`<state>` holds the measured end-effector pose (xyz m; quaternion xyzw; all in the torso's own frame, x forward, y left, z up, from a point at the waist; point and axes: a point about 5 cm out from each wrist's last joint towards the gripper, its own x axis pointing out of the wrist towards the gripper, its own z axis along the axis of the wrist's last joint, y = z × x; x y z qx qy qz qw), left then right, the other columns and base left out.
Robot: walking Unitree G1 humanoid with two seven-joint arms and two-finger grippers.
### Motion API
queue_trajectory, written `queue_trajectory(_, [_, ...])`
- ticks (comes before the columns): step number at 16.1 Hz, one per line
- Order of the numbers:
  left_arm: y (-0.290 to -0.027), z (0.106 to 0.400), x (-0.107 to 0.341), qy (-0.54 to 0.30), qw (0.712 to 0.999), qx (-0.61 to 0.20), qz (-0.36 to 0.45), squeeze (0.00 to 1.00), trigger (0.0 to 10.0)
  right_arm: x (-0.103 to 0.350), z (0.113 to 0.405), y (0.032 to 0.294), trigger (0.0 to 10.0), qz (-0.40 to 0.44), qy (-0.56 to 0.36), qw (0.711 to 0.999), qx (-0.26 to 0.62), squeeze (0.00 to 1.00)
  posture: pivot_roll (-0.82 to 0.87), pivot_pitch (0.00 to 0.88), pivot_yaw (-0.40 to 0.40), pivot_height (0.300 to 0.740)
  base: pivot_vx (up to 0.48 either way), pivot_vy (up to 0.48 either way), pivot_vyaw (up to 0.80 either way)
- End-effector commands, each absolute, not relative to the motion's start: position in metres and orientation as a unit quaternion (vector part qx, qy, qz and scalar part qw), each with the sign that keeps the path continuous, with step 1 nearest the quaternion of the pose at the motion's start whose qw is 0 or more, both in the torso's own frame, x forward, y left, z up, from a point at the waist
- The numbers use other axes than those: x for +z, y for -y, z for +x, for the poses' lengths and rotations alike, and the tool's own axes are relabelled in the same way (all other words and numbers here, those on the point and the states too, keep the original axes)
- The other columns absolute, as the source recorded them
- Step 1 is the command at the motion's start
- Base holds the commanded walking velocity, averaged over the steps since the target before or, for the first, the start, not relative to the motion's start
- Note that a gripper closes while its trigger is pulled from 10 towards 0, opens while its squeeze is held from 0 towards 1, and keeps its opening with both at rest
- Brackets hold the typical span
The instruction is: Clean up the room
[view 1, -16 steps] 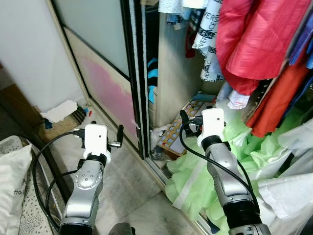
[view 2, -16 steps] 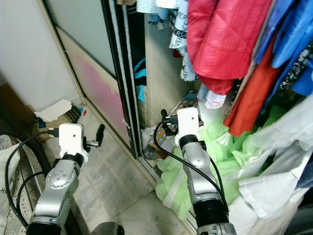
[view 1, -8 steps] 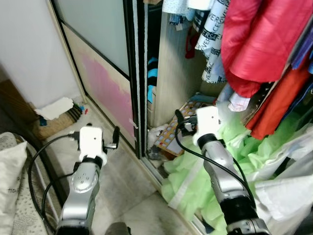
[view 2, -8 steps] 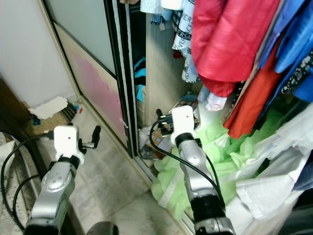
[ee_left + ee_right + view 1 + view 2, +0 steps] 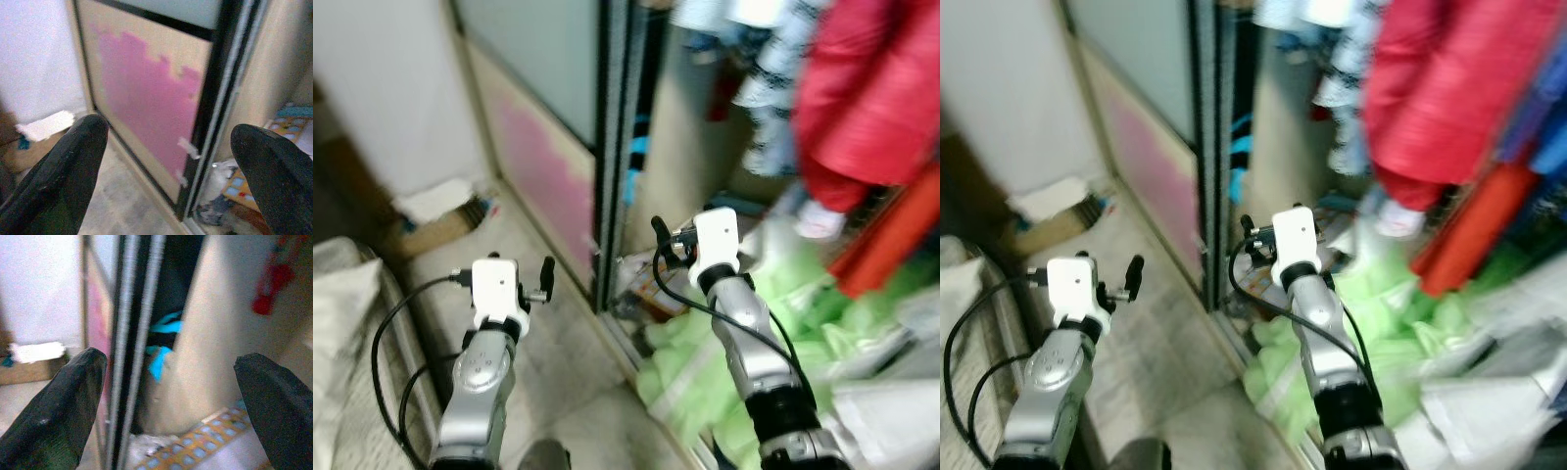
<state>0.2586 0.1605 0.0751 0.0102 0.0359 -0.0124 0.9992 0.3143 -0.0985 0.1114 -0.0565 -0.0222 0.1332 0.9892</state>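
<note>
**Robot turns at the open wardrobe, both pincers empty**

The head views are now blurred and the whole scene has slid sideways against the sharper picture of half a second ago, so the camera has swung; the things themselves lie where they did. That suggests the robot is repositioning, with no cleanup grasp begun.

The left pincer (image 5: pixel 546 277) hangs over the tiled floor (image 5: pixel 548 362) beside the sliding door (image 5: pixel 146 112), fingers (image 5: pixel 73 161) spread wide and holding nothing. The right pincer (image 5: pixel 664 238), equally wide and empty, points at the wardrobe's foot, just above the green cloth (image 5: pixel 705 362) heaped below the red garment (image 5: pixel 871 98). A patterned board (image 5: pixel 195 450) lies on the wardrobe floor.
</note>
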Motion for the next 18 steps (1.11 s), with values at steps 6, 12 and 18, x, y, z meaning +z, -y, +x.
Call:
queue_trajectory(6, [-0.155, 0.265, 0.08, -0.026, 0.998, -0.032, 0.051, 0.0, 10.0, 0.108, 0.315, 0.106, 10.0, -0.058, 0.018, 0.991, 0.116, 0.0, 0.14, 0.0, -0.03, 0.74, 0.0, 0.0, 0.67])
queue_trajectory(12, [-0.151, 0.269, 0.081, -0.026, 0.996, -0.052, 0.062, 0.0, 10.0, 0.109, 0.317, 0.105, 10.0, -0.057, 0.025, 0.993, 0.105, 0.0, 0.13, 0.0, -0.009, 0.74, 0.0, 0.0, 0.2])
queue_trajectory(18, [-0.154, 0.27, 0.081, -0.027, 0.997, -0.036, 0.067, 0.0, 10.0, 0.109, 0.317, 0.104, 10.0, -0.055, 0.025, 0.992, 0.108, 0.0, 0.13, 0.0, -0.012, 0.74, 0.0, 0.0, 0.8])
